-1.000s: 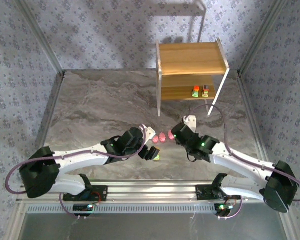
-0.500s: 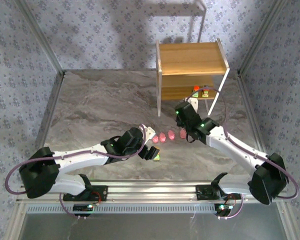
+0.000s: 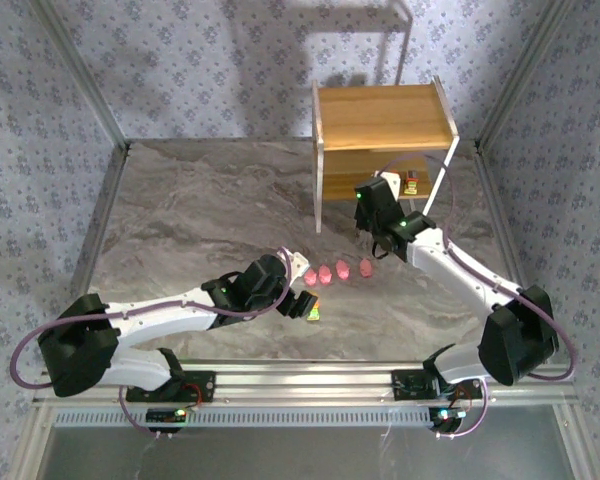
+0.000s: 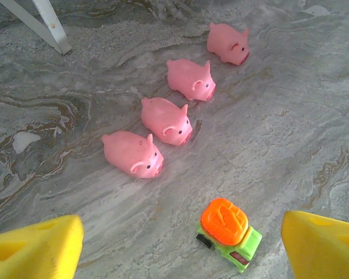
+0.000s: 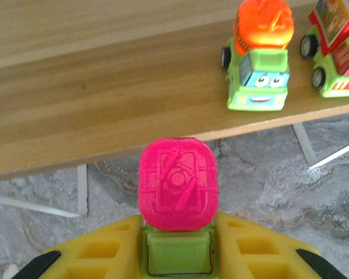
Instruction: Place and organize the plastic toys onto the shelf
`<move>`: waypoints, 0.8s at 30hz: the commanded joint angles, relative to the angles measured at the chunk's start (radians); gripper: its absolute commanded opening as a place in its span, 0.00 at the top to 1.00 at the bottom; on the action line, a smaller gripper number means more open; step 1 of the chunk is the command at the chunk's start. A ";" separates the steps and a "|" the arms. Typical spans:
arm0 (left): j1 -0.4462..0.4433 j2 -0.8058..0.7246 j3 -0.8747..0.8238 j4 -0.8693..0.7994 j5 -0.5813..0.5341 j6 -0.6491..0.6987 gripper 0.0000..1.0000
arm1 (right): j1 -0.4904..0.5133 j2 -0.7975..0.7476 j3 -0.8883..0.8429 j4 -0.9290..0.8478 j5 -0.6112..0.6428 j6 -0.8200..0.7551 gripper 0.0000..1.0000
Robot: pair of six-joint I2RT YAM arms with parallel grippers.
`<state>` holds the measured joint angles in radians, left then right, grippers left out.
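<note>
Four pink pigs (image 4: 166,120) lie in a row on the marble table (image 3: 200,210); from above the row of pigs (image 3: 335,272) sits left of my right arm. An orange-topped green truck (image 4: 228,232) stands between the wide-apart fingers (image 4: 35,250) of my open left gripper (image 4: 180,250), untouched. From above, that truck (image 3: 314,313) lies beside the left gripper (image 3: 300,303). My right gripper (image 5: 177,258) is shut on a pink-topped green toy (image 5: 177,186), held just in front of the shelf's lower board (image 5: 104,87). On that board stand an orange-topped truck (image 5: 259,52) and a red one (image 5: 337,46).
The two-tier wooden shelf (image 3: 380,118) stands at the back right, my right gripper (image 3: 373,195) at its lower opening. One white shelf leg (image 4: 46,23) shows near the pigs. The pale thin legs are the shelf's own. Patterned walls enclose the table.
My right arm has swung from beside the pigs up to the shelf's lower tier, carrying the pink-topped toy. The left arm has hardly moved.
</note>
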<state>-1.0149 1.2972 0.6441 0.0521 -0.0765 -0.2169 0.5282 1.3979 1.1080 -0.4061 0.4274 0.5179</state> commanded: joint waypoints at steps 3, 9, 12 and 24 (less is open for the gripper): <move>-0.006 -0.016 0.009 -0.014 -0.014 0.011 0.12 | -0.028 0.037 0.073 0.025 -0.020 -0.039 0.69; -0.005 -0.022 0.008 -0.018 -0.021 0.012 0.12 | -0.056 0.086 0.128 0.037 -0.036 -0.050 0.69; -0.005 -0.034 0.003 -0.018 -0.030 0.014 0.12 | -0.065 0.104 0.136 0.054 -0.044 -0.059 0.69; -0.005 -0.033 0.003 -0.023 -0.036 0.017 0.12 | -0.073 0.169 0.183 0.067 -0.050 -0.078 0.69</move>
<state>-1.0149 1.2873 0.6441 0.0444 -0.0986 -0.2169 0.4622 1.5543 1.2537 -0.3470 0.3771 0.4610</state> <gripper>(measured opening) 0.880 0.308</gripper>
